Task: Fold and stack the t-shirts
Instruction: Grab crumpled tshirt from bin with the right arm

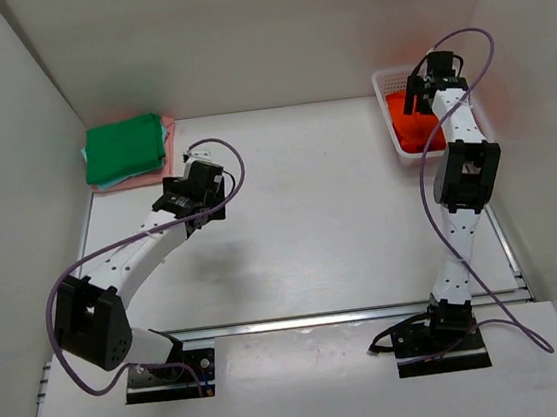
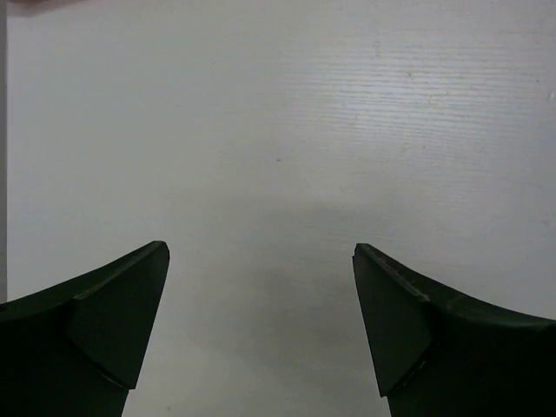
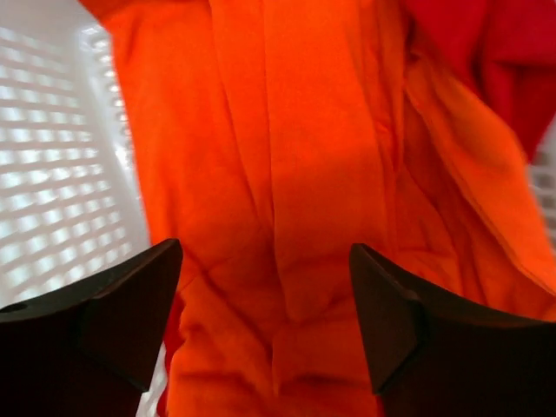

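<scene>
T-shirt (image 3: pixel 287 156), bright orange, creased, in basket (image 3: pixel 52 156), right gripper (image 3: pixel 265 261) spread above, left gripper (image 2: pixel 261 256) spread

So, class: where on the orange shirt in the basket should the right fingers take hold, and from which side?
Probably pinch the raised fold running down the orange shirt, from above. It lies crumpled in the basket, whose walls block a sideways approach; the fold gives the open right fingers a ridge.
</scene>
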